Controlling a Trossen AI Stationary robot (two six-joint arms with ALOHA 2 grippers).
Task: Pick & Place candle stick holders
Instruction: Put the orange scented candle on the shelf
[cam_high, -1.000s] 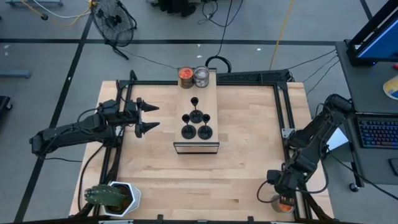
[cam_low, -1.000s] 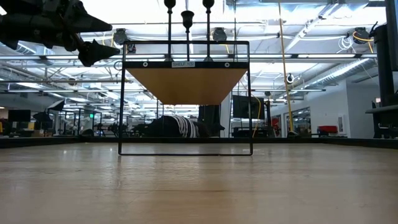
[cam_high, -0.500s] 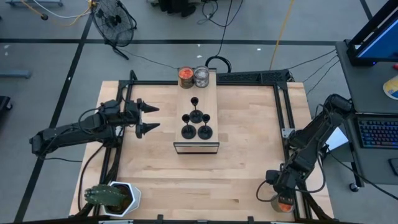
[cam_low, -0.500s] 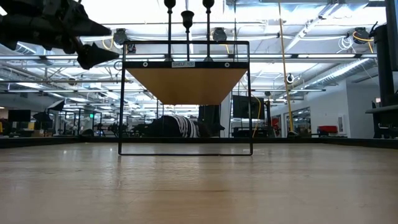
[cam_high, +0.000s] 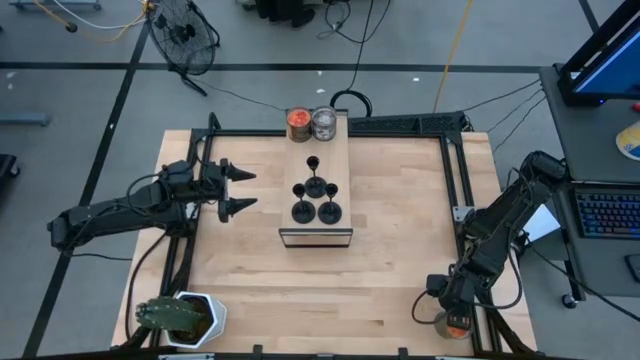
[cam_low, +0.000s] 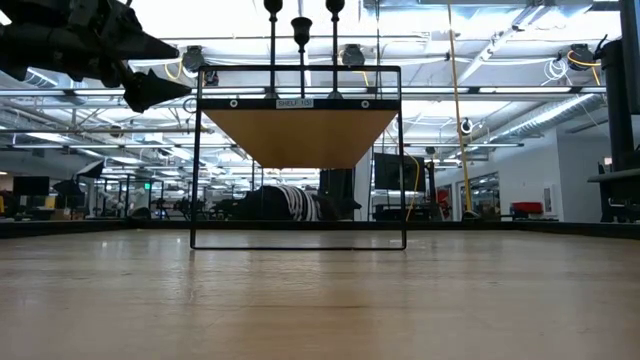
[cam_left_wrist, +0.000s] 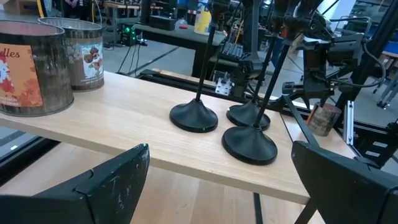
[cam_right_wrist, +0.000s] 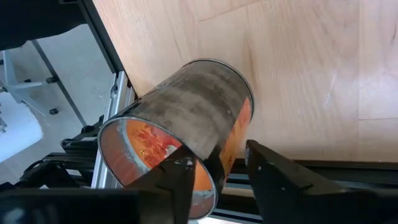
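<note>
Several black candle stick holders (cam_high: 302, 211) stand by their round bases on the wooden top of a raised shelf (cam_high: 338, 150) at mid-table; the left wrist view shows three bases (cam_left_wrist: 249, 144). My left gripper (cam_high: 250, 189) hovers open to the shelf's left, level with its top and pointing at the holders. My right gripper (cam_high: 452, 318) is at the table's near right corner, shut on a jar with an orange label (cam_right_wrist: 186, 124). My right gripper pinches the jar's wall at its open rim (cam_right_wrist: 214, 171), one finger (cam_right_wrist: 180, 180) inside the mouth and the other (cam_right_wrist: 273, 171) outside against the label. The fingers slant down from above. The jar sits tilted, its mouth toward the wrist, over the table's edge.
An orange jar (cam_high: 298, 123) and a silvery jar (cam_high: 323, 123) stand at the shelf's far end. A potted plant (cam_high: 180, 316) sits at the near left corner. Black frame rails (cam_high: 462, 190) run along the table's edges. Bare wood lies in front of the shelf.
My right gripper has sunk slightly at the near right corner, with the jar still there.
</note>
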